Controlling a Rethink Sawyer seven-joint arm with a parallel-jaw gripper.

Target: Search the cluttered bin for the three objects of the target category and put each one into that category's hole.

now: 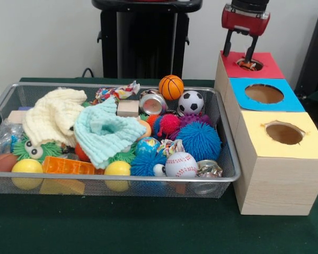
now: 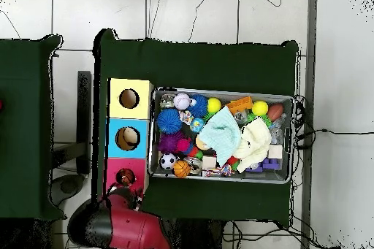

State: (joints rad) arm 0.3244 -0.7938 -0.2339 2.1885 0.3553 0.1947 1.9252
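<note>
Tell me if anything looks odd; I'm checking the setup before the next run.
Mostly tidy. The yellow hole has ragged, torn edges, unlike the clean blue hole. Two cloths lie crumpled over the toys in the bin, hiding some. Something orange and white sits in the red hole below the end effector.

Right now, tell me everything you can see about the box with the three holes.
The box is light wood-look, long and rectangular, standing on the green cloth beside the wire bin, seemingly touching it. Its top has red, blue and yellow panels, each with a round hole. The gripper hangs over the red hole, where something orange shows.
</note>
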